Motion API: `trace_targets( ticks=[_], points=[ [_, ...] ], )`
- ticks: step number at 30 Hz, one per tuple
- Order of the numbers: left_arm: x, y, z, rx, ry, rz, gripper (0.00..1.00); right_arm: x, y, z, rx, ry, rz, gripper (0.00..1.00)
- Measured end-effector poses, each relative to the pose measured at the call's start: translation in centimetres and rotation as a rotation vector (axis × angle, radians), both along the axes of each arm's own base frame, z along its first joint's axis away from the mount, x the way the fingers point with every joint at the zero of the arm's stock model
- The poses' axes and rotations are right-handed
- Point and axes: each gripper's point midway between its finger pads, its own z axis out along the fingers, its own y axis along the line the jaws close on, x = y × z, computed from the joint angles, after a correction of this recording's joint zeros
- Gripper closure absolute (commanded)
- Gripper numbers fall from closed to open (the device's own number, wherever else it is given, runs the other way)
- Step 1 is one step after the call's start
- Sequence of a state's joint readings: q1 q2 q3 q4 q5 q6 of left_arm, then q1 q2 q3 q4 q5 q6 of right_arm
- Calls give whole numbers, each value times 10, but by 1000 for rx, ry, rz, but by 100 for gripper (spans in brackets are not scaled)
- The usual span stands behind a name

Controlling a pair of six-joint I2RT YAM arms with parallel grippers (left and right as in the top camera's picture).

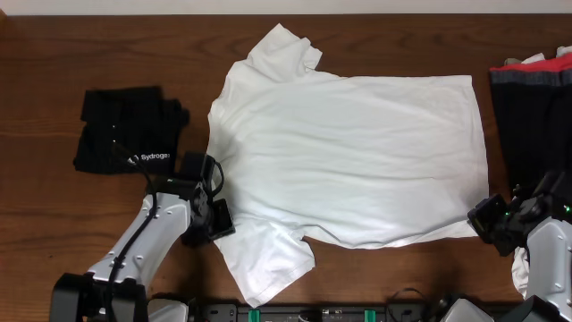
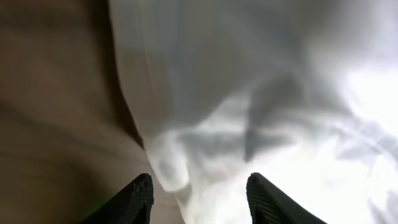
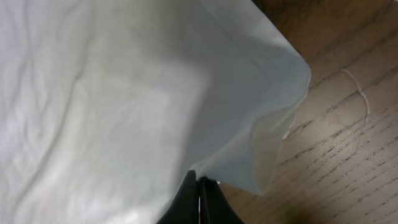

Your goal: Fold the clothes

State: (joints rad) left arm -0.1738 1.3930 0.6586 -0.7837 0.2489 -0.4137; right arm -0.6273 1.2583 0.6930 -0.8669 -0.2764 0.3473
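**Item: white T-shirt (image 1: 357,152), laid flat for folding**

Black folded shirt (image 1: 125,134): far left, close beside the work.
Left gripper (image 2: 199,186): fingers partly open, straddling the T-shirt's edge by the near sleeve. It should close on the edge alone, not on bunched cloth.
T-shirt: centre of the table (image 1: 54,233), collar leftward, hem rightward.
Right gripper (image 3: 199,196): pinched tight on the near hem corner, which stands lifted.
Dark pile (image 1: 532,98): crowds the right edge. Open room appears to lie toward the far side.
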Motion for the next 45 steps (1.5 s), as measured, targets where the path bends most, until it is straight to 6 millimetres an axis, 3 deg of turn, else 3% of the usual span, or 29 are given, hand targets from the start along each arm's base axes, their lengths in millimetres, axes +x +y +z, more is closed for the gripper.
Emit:
trace_targets(
  ticks=[7,18,24,26,31,37,41,45],
  points=[
    [-4,-6,1,-36,17,1,49,0,0,0,2,-1,0,99],
    [-35,-13,0,-91,138,11,49,0,0,0,3,-2,0,99],
    [-43,-16,-13,-118,137,18,50,1,1,0,3,-3,1,99],
    [-45,-18,-13,-130,140,34,59,1,0,0,2,-4,1,99],
    [-41,-21,-15,-149,118,61,94,1,0,0,3,-4,1,99],
    [-46,-23,-15,-163,142,72,94,3,-1,3,-2,-12,1,99],
    [-55,-24,-4,-163,194,77,94,7,-1,7,3,-26,4,99],
    [-32,-28,23,-184,96,61,94,14,0,18,23,-58,14,99]
  ],
)
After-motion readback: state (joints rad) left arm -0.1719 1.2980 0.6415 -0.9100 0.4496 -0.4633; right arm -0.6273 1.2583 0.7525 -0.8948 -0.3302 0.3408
